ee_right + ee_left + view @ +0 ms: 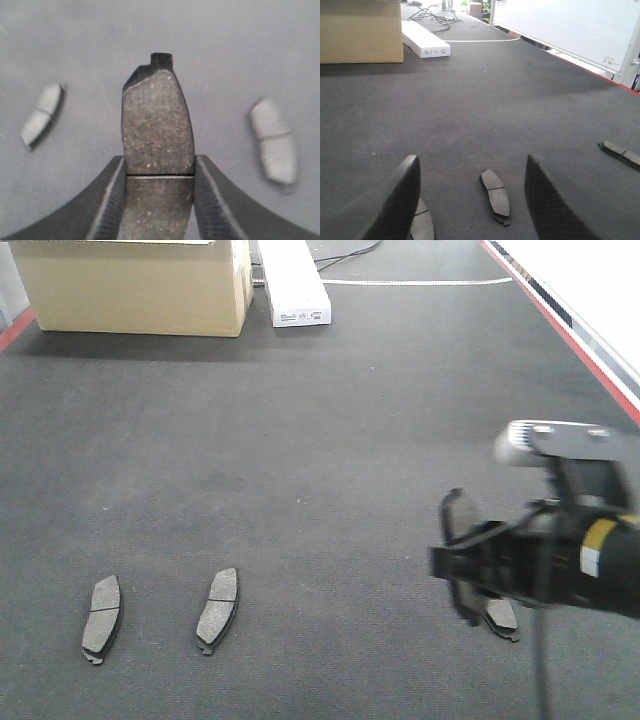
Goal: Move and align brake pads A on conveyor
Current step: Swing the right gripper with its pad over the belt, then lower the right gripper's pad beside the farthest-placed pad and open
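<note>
My right gripper (159, 200) is clamped on one brake pad (158, 135), its two fingers (107, 200) pressing the pad's long edges near the groove, and in the front view the pad stands on edge above the conveyor (320, 440) with a fourth pad (502, 616) lying flat on the belt just under the arm. My left gripper (470, 200) hangs with its jaws spread wide and nothing between them, well above the belt, its camera looking ahead to two pads lying side by side, one (495, 195) between the fingers and one (421, 226) by the left finger. Farther up the belt I see a cardboard box (140, 285) and a white box (293, 280).
</note>
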`<state>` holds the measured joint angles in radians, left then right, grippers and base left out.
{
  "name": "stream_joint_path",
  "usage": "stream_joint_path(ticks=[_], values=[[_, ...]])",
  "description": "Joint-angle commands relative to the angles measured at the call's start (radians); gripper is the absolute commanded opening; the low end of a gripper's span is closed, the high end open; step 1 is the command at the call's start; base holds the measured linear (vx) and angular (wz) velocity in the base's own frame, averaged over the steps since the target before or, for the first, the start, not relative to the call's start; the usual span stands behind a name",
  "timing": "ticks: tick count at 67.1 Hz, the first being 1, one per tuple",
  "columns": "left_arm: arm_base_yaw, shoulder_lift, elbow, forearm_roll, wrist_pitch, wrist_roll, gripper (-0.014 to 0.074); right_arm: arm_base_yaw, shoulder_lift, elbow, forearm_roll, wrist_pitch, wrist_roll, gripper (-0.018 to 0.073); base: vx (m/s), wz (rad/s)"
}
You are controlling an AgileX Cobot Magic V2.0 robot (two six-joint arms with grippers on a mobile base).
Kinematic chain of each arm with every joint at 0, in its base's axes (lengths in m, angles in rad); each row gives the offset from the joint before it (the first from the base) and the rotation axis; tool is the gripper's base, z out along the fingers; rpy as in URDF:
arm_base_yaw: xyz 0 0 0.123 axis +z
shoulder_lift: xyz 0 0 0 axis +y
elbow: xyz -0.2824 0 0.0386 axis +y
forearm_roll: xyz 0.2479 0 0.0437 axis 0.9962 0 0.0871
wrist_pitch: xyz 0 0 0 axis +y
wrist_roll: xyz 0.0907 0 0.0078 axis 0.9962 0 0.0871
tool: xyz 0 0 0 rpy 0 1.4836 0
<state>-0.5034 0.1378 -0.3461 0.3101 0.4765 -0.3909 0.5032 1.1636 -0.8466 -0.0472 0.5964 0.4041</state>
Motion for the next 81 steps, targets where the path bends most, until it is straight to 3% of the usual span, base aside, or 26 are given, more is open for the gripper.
stream_joint_path(ticks=[1, 12, 35, 45, 58, 67, 81], values=[[-0.005, 0.011, -0.025, 0.001, -0.066, 0.000, 0.0428, -0.004, 0.080, -0.080, 0.022, -0.037, -0.003, 0.0053, 0.00, 0.00], [-0.005, 0.011, -0.025, 0.001, -0.066, 0.000, 0.0428, -0.004, 0.255, -0.148, 0.060, -0.013, -0.002, 0.0066, 0.00, 0.00], [-0.005, 0.011, -0.025, 0.001, -0.066, 0.000, 0.0428, -0.004, 0.546, -0.237, 0.047, 0.045, -0.003, 0.0121, 0.00, 0.00], [-0.005, 0.011, -0.025, 0.001, -0.066, 0.000, 0.0428, -0.004, 0.611, -0.280, 0.047, 0.064, 0.002, 0.0210, 0.00, 0.00], [-0.005, 0.011, -0.025, 0.001, -0.066, 0.000, 0.0428, -0.004, 0.620, -0.320, 0.047, 0.086, 0.001, 0.0393, 0.00, 0.00], [-0.005, 0.011, -0.025, 0.001, -0.066, 0.000, 0.0428, -0.004, 0.608, -0.341, -0.007, 0.141, 0.006, 0.0463, 0.00, 0.00], [-0.005, 0.011, -0.025, 0.001, -0.066, 0.000, 0.0428, -0.004, 0.477, -0.336, -0.173, 0.224, 0.016, 0.0463, 0.00, 0.00]])
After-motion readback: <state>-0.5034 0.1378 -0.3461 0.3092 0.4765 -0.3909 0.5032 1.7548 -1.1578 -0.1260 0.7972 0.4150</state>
